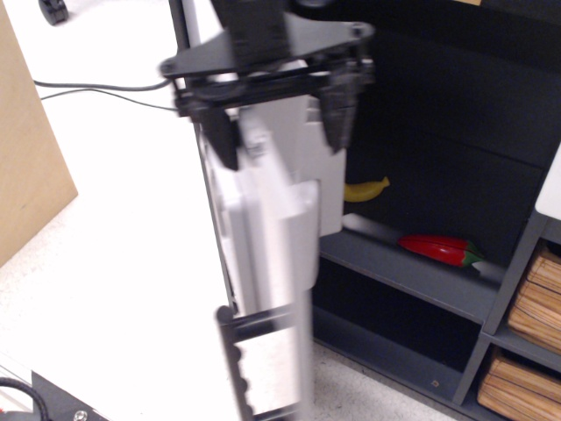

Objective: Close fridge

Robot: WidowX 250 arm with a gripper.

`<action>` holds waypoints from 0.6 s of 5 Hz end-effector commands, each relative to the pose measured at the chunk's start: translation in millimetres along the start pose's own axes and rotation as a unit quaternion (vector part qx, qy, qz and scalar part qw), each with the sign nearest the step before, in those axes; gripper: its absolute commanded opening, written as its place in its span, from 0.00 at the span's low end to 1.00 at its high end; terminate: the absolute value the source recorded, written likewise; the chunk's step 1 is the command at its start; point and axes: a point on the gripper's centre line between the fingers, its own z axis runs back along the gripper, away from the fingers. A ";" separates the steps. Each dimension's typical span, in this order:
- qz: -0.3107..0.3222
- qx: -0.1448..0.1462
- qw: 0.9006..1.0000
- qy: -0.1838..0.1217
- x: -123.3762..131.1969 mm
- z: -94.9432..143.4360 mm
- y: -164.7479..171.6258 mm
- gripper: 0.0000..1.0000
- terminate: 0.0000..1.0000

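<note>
The fridge (456, 132) is a dark cabinet with its door open. Its light-grey door (267, 237) stands almost edge-on to the camera and is blurred. The grey door bins (324, 189) face the dark interior. The black bar handle (230, 364) shows low on the door's outer side. My black gripper (279, 132) hangs over the door's top edge. It is open, with one finger (219, 140) on the outer side and the other finger (337, 118) on the bin side. I cannot tell which finger touches the door.
A yellow banana (368, 188) and a red pepper (436, 248) lie on the fridge's inner shelf (412, 279). Grey open shelving with tan slatted boxes (536, 303) stands at the right. A cardboard panel (26, 167) leans at the left. A cable (96, 88) lies on the floor.
</note>
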 end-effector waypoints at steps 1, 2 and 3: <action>0.003 -0.060 0.998 -0.026 29.3 39.8 -33.3 1.00 0.00; -0.035 -0.079 0.996 -0.023 15.5 59.6 -12.7 1.00 0.00; -0.096 -0.090 0.991 -0.021 -6.5 55.6 22.7 1.00 0.00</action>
